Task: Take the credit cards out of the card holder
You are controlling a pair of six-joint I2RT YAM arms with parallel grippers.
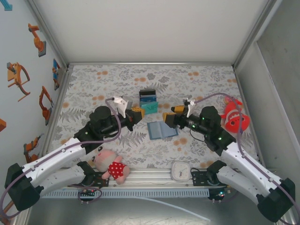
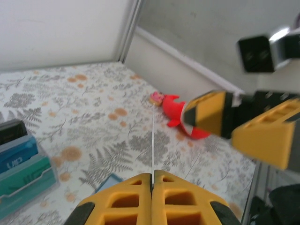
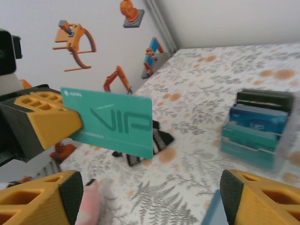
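My left gripper [image 1: 140,112] [image 2: 153,176] is shut on a teal VIP credit card [image 3: 110,122] [image 1: 151,108], held up above the table; in the left wrist view the card [image 2: 153,140] shows as a thin edge. The steel-blue card holder [image 1: 161,130] lies open on the floral table, between the two grippers, and its corner [image 2: 110,182] [image 3: 215,212] shows in both wrist views. My right gripper [image 1: 168,117] [image 3: 150,201] hangs open and holds nothing, just right of the holder and facing the card. More credit cards stand in a clear rack [image 1: 148,99] [image 3: 258,129] [image 2: 19,164].
A striped black-and-white sock [image 3: 146,146] lies behind the held card. A red clownfish toy [image 1: 234,117] [image 2: 177,110] sits at the right. A pink plush doll [image 1: 112,167] and a small white clock [image 1: 179,171] rest near the front rail. Walls close in the table.
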